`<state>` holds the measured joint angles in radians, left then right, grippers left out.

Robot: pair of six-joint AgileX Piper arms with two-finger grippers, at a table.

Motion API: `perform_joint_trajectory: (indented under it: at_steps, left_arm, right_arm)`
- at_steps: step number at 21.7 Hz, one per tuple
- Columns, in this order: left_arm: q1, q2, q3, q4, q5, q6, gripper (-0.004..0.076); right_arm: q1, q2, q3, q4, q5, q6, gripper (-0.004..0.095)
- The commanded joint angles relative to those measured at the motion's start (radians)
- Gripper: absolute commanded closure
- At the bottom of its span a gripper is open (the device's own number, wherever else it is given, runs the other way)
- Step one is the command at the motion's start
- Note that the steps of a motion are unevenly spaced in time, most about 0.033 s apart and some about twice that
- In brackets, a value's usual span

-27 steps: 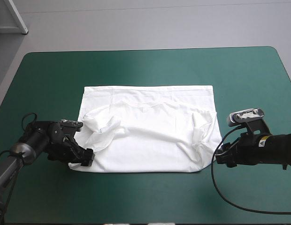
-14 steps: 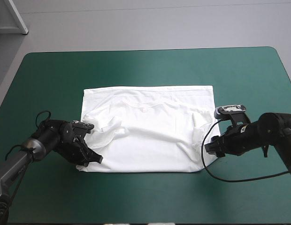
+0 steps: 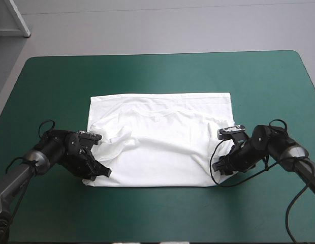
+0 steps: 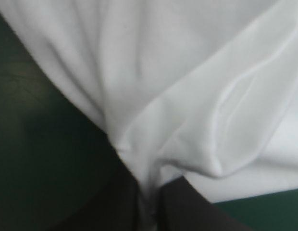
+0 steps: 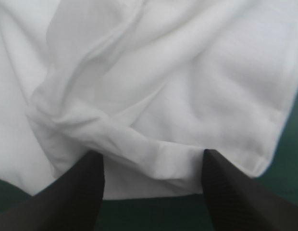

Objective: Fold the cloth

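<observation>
While the left gripper (image 4: pixel 148 190) pinches the near-left corner of the T-shirt (image 3: pixel 162 150), black fingers (image 4: pixel 197 211) all but closed on a gathered fold, I see the right gripper (image 5: pixel 154 161) spread wide, straddling the shirt's near-right corner without gripping it. The shirt lies spread flat mid-table on the teal-green cover (image 3: pixel 157 76), cloth bunched beside both grippers, far edge straight.

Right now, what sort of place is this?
Probably a robotics test bench: a teal-green covered table holding a white short-sleeved T-shirt, with the black-fingered left gripper and right gripper at its near corners.
</observation>
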<state>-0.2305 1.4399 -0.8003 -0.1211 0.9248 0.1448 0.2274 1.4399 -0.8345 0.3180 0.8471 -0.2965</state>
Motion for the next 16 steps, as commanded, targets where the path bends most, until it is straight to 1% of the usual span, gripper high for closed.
perform_joint_trajectory:
  at_steps: [1, 2, 3, 4, 5, 6, 8, 10, 13, 16]
  left_arm:
    - [-0.006, -0.004, -0.005, -0.017, -0.034, 0.001, 0.0703]
    - [-0.006, -0.004, -0.005, -0.013, -0.034, 0.001, 0.0703]
    - [-0.006, -0.004, -0.005, -0.011, -0.034, 0.001, 0.0703]
    - [-0.006, -0.006, -0.005, -0.008, -0.034, 0.001, 0.0703]
    - [-0.006, -0.008, -0.005, -0.004, -0.034, 0.001, 0.0703]
    - [-0.006, -0.015, -0.005, 0.009, -0.039, 0.001, 0.0703]
    - [-0.006, -0.033, -0.005, 0.018, -0.042, -0.003, 0.0704]
    - [-0.006, -0.058, -0.005, 0.020, -0.031, -0.011, 0.0705]
    - [-0.006, -0.089, -0.007, 0.031, -0.012, -0.031, 0.0704]
    - [-0.006, -0.131, -0.007, 0.031, 0.001, -0.033, 0.0704]
  right_arm:
    - [0.091, 0.035, -0.020, -0.001, -0.020, 0.013, 0.0526]
    - [0.132, 0.040, -0.020, -0.010, -0.034, 0.045, 0.0652]
    - [0.152, 0.038, -0.020, -0.031, -0.041, 0.066, 0.0722]
    - [0.180, 0.025, -0.020, -0.084, -0.052, 0.121, 0.0837]
    - [0.185, 0.016, -0.020, -0.118, -0.052, 0.155, 0.0892]
    - [0.188, -0.002, -0.020, -0.187, -0.054, 0.225, 0.0921]
    - [0.188, -0.039, -0.020, -0.297, -0.036, 0.306, 0.0921]
    - [0.188, -0.073, -0.020, -0.362, 0.004, 0.354, 0.0921]
    - [0.188, -0.106, -0.020, -0.383, 0.049, 0.377, 0.0921]
    - [0.188, -0.145, -0.020, -0.374, 0.054, 0.379, 0.0921]
